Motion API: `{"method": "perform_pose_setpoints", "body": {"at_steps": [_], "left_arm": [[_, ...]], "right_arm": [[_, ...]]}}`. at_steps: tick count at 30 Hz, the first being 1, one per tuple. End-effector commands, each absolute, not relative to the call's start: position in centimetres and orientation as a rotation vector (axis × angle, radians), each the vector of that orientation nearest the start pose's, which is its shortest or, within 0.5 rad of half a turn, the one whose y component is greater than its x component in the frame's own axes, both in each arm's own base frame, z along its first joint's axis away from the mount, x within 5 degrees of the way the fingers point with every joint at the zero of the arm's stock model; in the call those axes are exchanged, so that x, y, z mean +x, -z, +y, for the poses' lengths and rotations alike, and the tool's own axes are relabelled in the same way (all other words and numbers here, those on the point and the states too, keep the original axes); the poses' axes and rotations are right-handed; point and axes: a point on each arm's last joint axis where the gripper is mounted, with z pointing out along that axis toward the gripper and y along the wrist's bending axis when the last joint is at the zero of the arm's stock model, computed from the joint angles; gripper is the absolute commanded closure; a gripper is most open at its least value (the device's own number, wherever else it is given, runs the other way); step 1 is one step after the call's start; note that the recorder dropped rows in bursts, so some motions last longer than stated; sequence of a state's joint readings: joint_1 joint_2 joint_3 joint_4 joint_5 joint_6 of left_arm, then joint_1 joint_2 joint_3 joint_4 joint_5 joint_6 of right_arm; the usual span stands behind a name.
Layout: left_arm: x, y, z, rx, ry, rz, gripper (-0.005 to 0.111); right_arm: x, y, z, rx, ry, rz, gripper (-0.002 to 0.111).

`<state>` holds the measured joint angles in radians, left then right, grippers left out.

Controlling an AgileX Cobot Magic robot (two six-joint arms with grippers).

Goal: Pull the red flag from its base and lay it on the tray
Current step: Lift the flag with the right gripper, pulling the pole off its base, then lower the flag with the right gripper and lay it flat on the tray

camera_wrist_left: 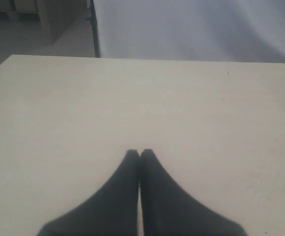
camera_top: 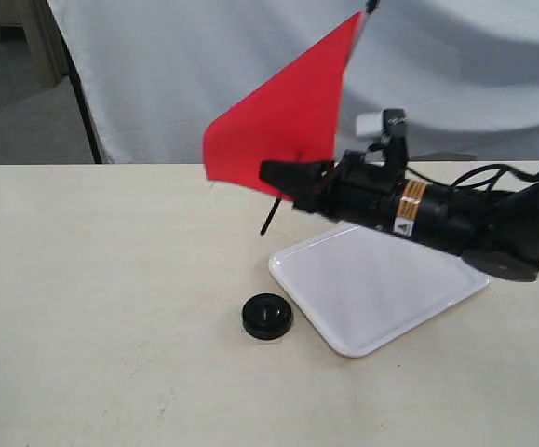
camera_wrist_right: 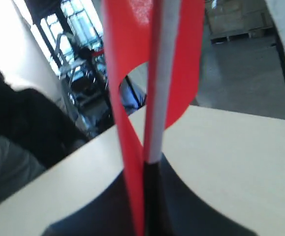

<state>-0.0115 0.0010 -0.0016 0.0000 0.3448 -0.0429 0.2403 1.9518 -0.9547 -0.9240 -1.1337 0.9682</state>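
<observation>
My right gripper (camera_top: 283, 175) is shut on the red flag (camera_top: 278, 116) and holds it in the air, clear of the base. The pole slants, its lower end (camera_top: 268, 221) hanging above the table. The round black base (camera_top: 267, 316) lies empty on the table just left of the white tray (camera_top: 381, 284). The gripper hovers over the tray's far left corner. In the right wrist view the red cloth (camera_wrist_right: 127, 83) and pole (camera_wrist_right: 159, 88) rise from between the jaws (camera_wrist_right: 149, 169). My left gripper (camera_wrist_left: 139, 153) is shut on nothing, over bare table.
A white cloth backdrop (camera_top: 455, 65) hangs behind the table's far edge. A dark post (camera_top: 83, 102) stands at the back left. The beige table (camera_top: 92, 307) stretches wide on the left.
</observation>
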Motion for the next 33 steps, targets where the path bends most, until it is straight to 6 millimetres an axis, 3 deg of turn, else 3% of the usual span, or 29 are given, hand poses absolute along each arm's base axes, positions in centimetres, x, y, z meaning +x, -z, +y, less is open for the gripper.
{"method": "perform_pose_setpoints", "body": {"at_steps": [1,6,9,12,16,21,26,33], "left_arm": [[5.4,-18.2,-0.1,-0.022,0.042,1.825,0.107],[5.4,-18.2,-0.1,-0.022,0.042,1.825,0.107],[5.4,-18.2,-0.1,-0.022,0.042,1.825,0.107],[5.4,-18.2,-0.1,-0.022,0.042,1.825,0.107],[5.4,-18.2,-0.1,-0.022,0.042,1.825,0.107],[5.4,-18.2,-0.1,-0.022,0.042,1.825,0.107],[5.4,-18.2,-0.1,-0.022,0.042,1.825,0.107],[5.4,-18.2,-0.1,-0.022,0.042,1.825,0.107]], "right_arm": [[36.2,-19.5,11.3,-0.234,-1.230,1.719,0.109],[36.3,-15.9,7.8,0.109,-1.163,1.995,0.109],[35.7,-13.6,6.9,0.262,-1.117,2.083,0.109],[35.4,-11.4,6.7,0.359,-1.124,2.132,0.109],[35.0,-8.3,7.9,0.442,-1.179,2.199,0.109],[34.8,-6.0,9.1,0.551,-1.283,2.166,0.109],[34.8,-5.5,9.4,0.594,-1.290,2.152,0.109],[35.1,-9.2,9.7,0.476,-1.361,2.057,0.109]]}}
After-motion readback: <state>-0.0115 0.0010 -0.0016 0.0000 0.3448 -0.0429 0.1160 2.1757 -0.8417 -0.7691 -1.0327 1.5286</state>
